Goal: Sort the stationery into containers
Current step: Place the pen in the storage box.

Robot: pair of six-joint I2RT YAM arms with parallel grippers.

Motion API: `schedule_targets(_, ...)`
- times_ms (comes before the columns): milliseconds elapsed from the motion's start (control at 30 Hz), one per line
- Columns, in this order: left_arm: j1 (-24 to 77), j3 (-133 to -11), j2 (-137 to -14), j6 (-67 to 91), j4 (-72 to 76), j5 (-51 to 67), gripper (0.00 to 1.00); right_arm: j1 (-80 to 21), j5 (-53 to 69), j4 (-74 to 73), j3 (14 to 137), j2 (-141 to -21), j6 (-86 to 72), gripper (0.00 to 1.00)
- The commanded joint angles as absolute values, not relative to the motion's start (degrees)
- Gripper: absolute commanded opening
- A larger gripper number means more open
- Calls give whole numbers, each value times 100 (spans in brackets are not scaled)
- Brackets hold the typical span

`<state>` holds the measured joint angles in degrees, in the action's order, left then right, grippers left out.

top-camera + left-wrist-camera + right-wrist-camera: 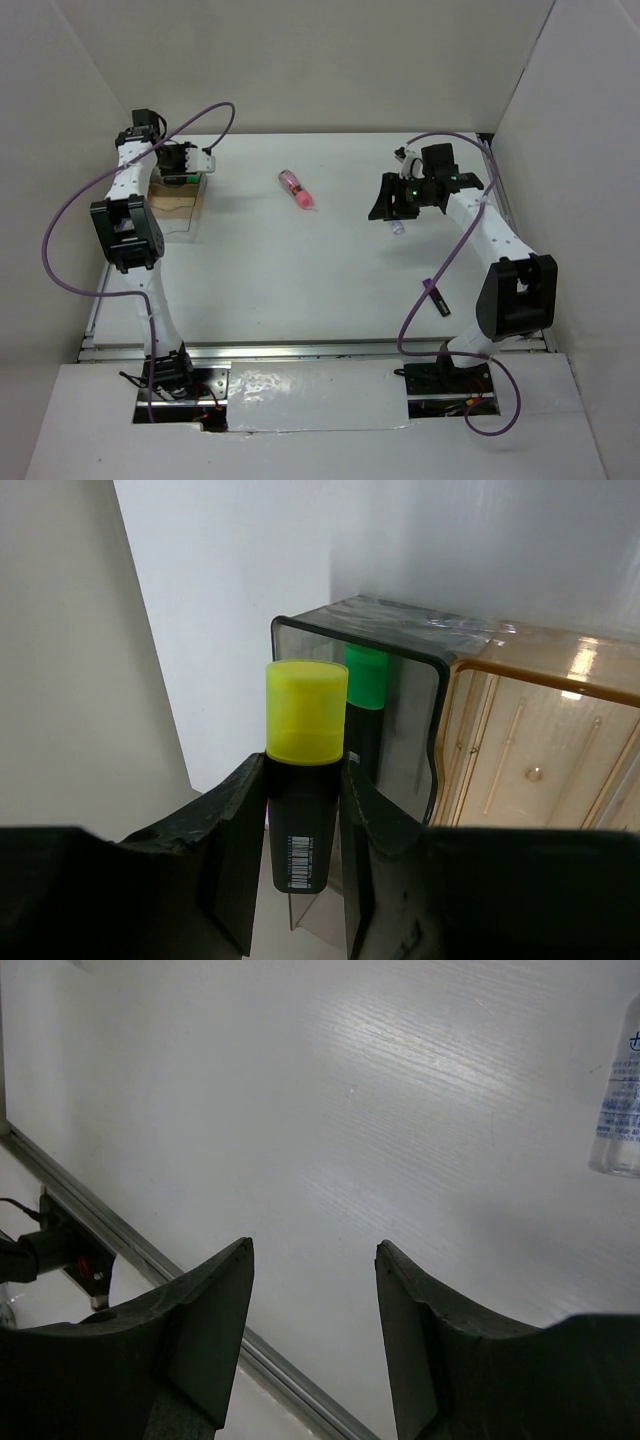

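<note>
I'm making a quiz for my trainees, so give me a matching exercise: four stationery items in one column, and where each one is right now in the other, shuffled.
1. yellow-capped highlighter
2. green-capped highlighter
3. pink tube
4. clear bottle

A. on the table, near the open right fingers
B. inside the dark clear container
C. gripped between the left fingers
D. on the table, midway between the two arms

Pairs: 1-C, 2-B, 3-D, 4-A
</note>
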<state>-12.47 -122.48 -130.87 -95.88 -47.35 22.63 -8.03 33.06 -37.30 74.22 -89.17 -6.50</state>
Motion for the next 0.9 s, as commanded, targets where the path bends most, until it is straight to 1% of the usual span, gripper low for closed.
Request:
schedule_targets(0, -1248, -12122, -13069, -9888, -4597, 2277, 0, -888, 3261, -3779, 7708, -8991, -571, 59)
schedule_targets(67, -1257, -11945, -13096, -9827, -4334, 2162, 5, -896, 3287, -3788, 7743, -9035, -563, 59)
schedule_targets(100, -1257, -11936, -13122, -9774, -4263, 2145, 11, -905, 3296, -3814, 7752, -9053, -563, 59)
schedule_targets(133, -1266, -11962, -13192, -9756, -4228, 2136, 15, -914, 3287, -3823, 7761, -9061, -562, 59)
schedule_targets(167, -1283, -12032, -13210, -9695, -4245, 2127, 23, -914, 3278, -3841, 7769, -9062, -545, 59)
schedule_targets(233, -1292, -12067, -13263, -9677, -4219, 2092, 30, -914, 3270, -3832, 7778, -9053, -545, 59)
schedule_targets(267, -1283, -12059, -13254, -9668, -4193, 2092, 35, -914, 3270, -3841, 7770, -9044, -545, 59)
schedule_targets(333, -1283, -11998, -13202, -9642, -4088, 2100, 38, -905, 3270, -3832, 7761, -9044, -554, 59)
schedule_targets(467, -1266, -11997, -13113, -9607, -4139, 2101, 54, -923, 3261, -3849, 7778, -9026, -545, 59)
schedule_targets(533, -1274, -11997, -13043, -9589, -4140, 2066, 58, -923, 3243, -3867, 7796, -8991, -554, 60)
schedule_targets(667, -1292, -12032, -12920, -9598, -4262, 2004, 61, -923, 3199, -3858, 7743, -8851, -536, 60)
schedule_targets(733, -1292, -12050, -12841, -9309, -4140, 2135, 62, -914, 3164, -3832, 7708, -8763, -519, 60)
schedule_targets(833, -1266, -12497, -12709, -7863, -3807, 2486, 64, -914, 3103, -3788, 7638, -8666, -519, 60)
schedule_targets(867, -1126, -12716, -12596, -6578, -3553, 2470, 63, -905, 3094, -3779, 7603, -8631, -527, 60)
